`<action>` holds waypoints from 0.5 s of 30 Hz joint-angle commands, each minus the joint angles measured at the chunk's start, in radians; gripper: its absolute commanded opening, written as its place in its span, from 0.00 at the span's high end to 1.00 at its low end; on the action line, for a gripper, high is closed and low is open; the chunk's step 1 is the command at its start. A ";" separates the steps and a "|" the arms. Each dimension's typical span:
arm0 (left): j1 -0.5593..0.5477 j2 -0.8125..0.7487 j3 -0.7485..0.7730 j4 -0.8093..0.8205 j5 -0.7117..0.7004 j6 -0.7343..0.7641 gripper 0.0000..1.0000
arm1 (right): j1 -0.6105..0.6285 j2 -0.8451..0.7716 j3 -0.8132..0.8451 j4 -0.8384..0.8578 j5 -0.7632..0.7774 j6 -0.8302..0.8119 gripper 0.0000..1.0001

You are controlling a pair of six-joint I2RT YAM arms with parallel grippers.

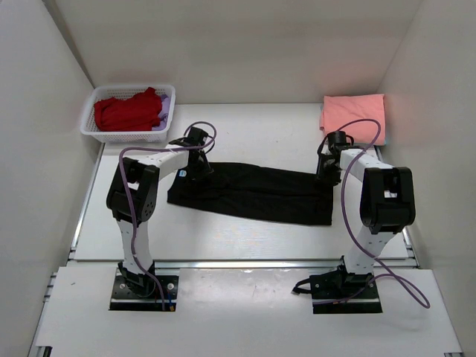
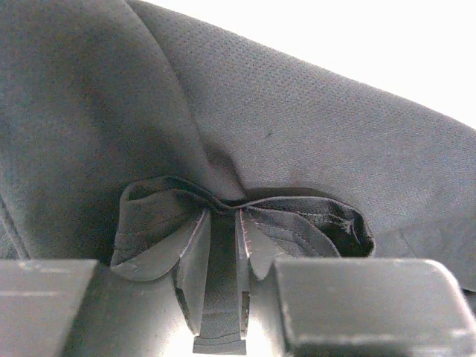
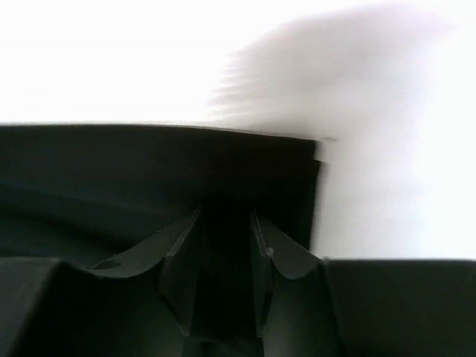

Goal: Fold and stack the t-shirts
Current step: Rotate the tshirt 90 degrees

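Observation:
A black t-shirt point(image 1: 253, 195) lies as a long folded band across the middle of the table. At its left end my left gripper point(image 1: 199, 169) is shut on a bunched fold of the cloth; the left wrist view shows the black fabric point(image 2: 297, 111) pinched between the fingers of that gripper point(image 2: 223, 212). My right gripper point(image 1: 325, 172) sits at the shirt's right end. In the right wrist view that gripper point(image 3: 227, 216) is closed on the dark fabric point(image 3: 111, 171) near its right edge. A salmon-pink t-shirt point(image 1: 352, 113) lies folded at the back right.
A white lattice basket point(image 1: 93, 134) at the back left holds a red t-shirt point(image 1: 128, 111) and a lilac one point(image 1: 165, 111). White walls close in the table on the left, back and right.

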 commanded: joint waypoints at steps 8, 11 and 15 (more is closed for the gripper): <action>0.026 0.190 0.229 -0.129 -0.052 0.081 0.68 | -0.009 0.029 0.033 -0.105 0.173 0.005 0.79; 0.019 0.296 0.411 -0.218 -0.050 0.134 0.68 | 0.016 -0.003 -0.025 -0.114 0.162 0.008 0.79; 0.012 0.405 0.630 -0.264 -0.052 0.147 0.73 | 0.050 -0.046 -0.102 -0.142 0.139 0.048 0.82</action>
